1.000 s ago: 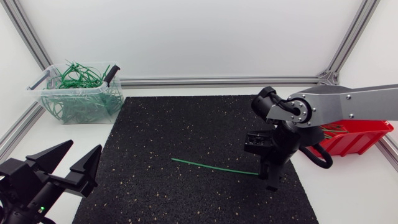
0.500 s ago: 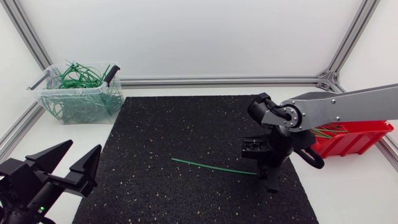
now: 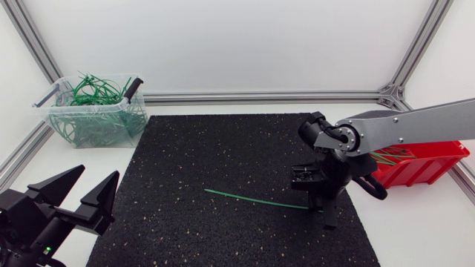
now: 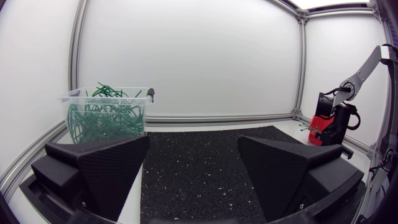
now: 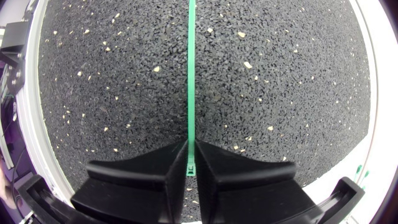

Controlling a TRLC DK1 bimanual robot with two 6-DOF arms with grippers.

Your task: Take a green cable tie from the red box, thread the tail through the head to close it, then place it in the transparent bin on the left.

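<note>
Green cable tie (image 3: 256,199), head view: a straight strand stretched over the black mat (image 3: 208,156), its far end pointing toward the mat's middle and its near end at the right gripper (image 3: 325,212), which points down at the mat from the right arm (image 3: 401,127). The red box (image 3: 423,162) stands just behind that arm, at the table's right edge. The transparent bin (image 3: 96,113), full of green ties, sits at the far left corner. The left gripper (image 3: 100,175) is at the near left corner, its wedges spread wide and holding nothing.

Left wrist view: the left gripper (image 4: 194,140) has its fingers (image 4: 99,167) well apart, with bare mat (image 4: 199,158) between them. The bin (image 4: 106,117) is ahead to one side, the red box (image 4: 318,126) and right arm (image 4: 341,115) to the other.

Right wrist view: the right gripper (image 5: 192,153) is pinched on one end of the tie (image 5: 192,81), a finger against each side. The strand runs straight ahead over the mat (image 5: 112,81).
</note>
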